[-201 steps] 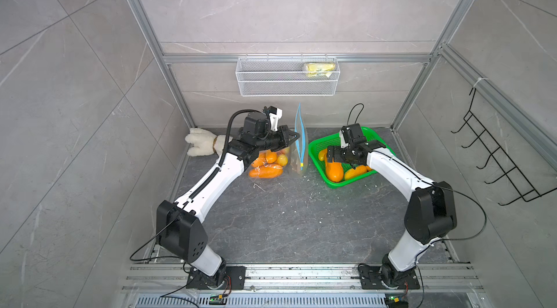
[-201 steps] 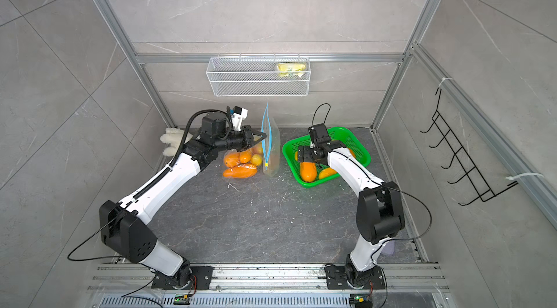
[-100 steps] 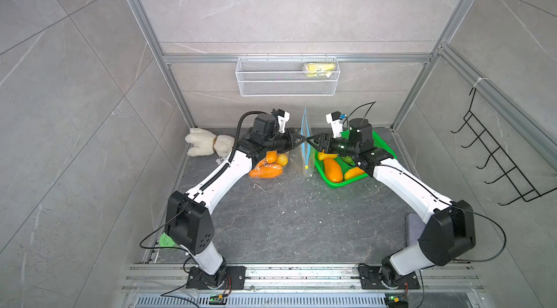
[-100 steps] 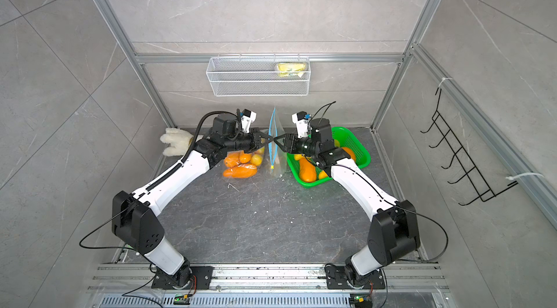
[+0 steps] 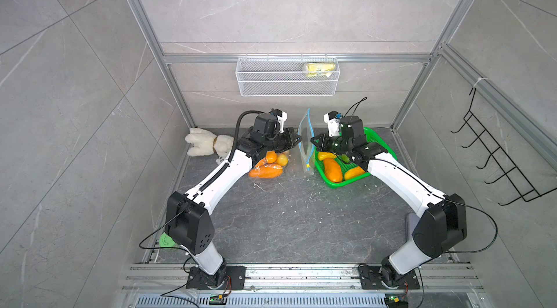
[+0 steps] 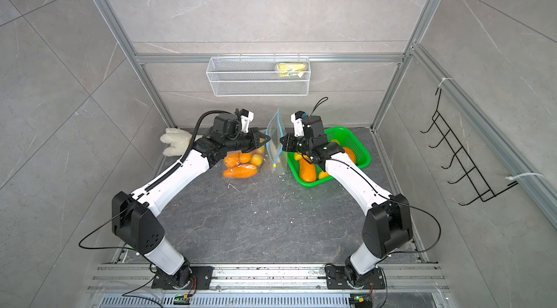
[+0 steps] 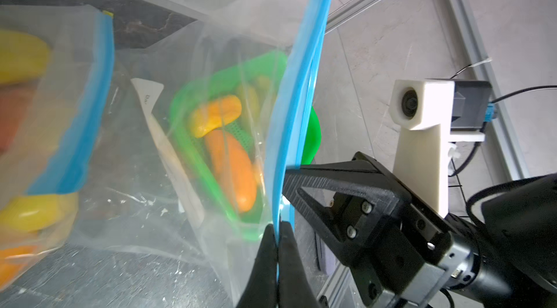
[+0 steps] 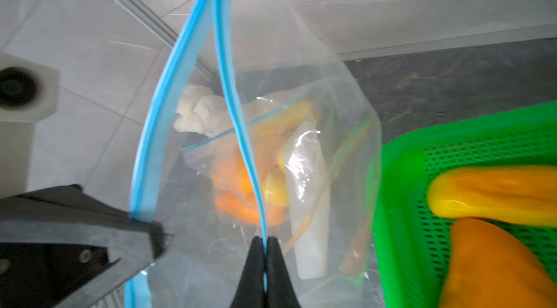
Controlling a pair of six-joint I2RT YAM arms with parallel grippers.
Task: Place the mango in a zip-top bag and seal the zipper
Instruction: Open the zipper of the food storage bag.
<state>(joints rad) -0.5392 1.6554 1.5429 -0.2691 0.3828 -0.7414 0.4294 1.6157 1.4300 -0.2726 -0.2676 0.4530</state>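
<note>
so both pincers are pressed shut, each pinching one lip of the blue zipper [image 7: 304,80] on the clear zip-top bag [image 5: 305,146]: left pincer [image 5: 297,140] on its side, right pincer [image 5: 313,141] on the opposite one. That leaves the bag hanging upright between the two tips, bottom down near the tabletop [image 5: 286,216]. My guess is that's the whole point of the hold: one lip each, so pulling apart spreads the mouth wide enough for fruit to go in. In the right wrist view the lips bow apart above the tips and meet only at the far end. No mango in that bag as far as I can tell, just a pale strip of something. The nearest loose mango [image 5: 333,170] sits in the green basket [image 5: 346,182] just below and behind the right pincer, a short reach, though neither pincer is free to grab it. Counts:
- two pincers
- two bags (the second bag [image 5: 268,166] lies under the left pincer with roughly four orange and yellow fruit, hard to count through plastic)
- at least three mangoes showing in the one basket, arm hiding part
- one plush toy [image 5: 208,145] out behind the left pincer
</note>
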